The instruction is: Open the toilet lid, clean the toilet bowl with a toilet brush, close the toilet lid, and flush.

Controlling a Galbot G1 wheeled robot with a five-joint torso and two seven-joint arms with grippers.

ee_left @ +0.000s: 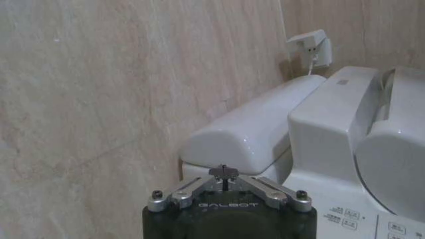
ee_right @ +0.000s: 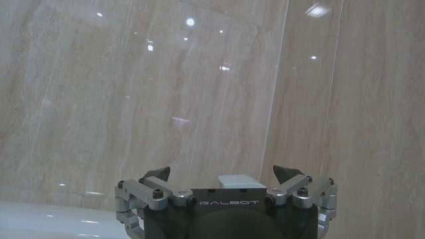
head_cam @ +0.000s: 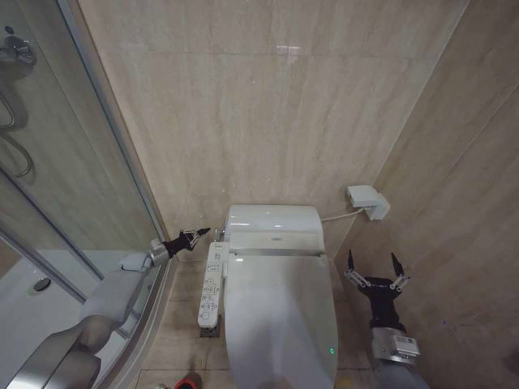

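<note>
The toilet lid (head_cam: 280, 320) is lying closed over the bowl at lower centre, the right gripper (head_cam: 375, 267) is hovering beside it at lower right with fingers spread apart, and the left gripper (head_cam: 197, 236) is pointing, fingers pinched together, toward the tank (head_cam: 272, 217) at mid-frame.

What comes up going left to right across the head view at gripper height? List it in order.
Glass shower door → left gripper, shut → side control panel → toilet lid, closed → right gripper, open → tiled side wall.
</note>
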